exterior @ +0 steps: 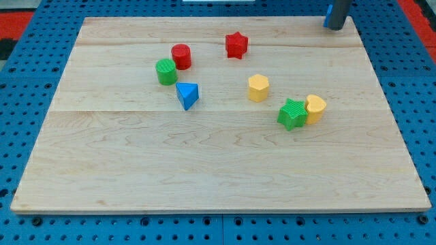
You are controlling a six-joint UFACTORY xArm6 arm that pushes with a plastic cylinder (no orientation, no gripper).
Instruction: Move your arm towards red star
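Pale wood board (218,163) fills most of the one camera view, sitting on a blue pegboard (20,102) w/ rows of holes. Up at the view's top right corner a plain dark rod comes down, w/ a blue block partly hidden behind it; its lower end, my tip (334,27), sits right at the board's far edge. Nothing is held, since it's a plain rod w/ no jaws, and it's right up against the blue block.

From the tip, the red star (236,45) lies well off toward the view's left and a bit lower (nearest block to the tip along that top strip after the blue one). Farther left again is the red cylinder (181,56), w/ the green cylinder (166,71) just beside it, lower left, looking as if they touch. Blue triangular block (187,95) sits below those two, near but apart.

Down and left of the tip, roughly mid-board, stands a yellow hexagonal block (258,88), on its own. Almost straight below the tip, well apart from it, are the green star-ish block (292,113) and a yellow block (315,108), rounded shape hard to make out, pressed side by side.
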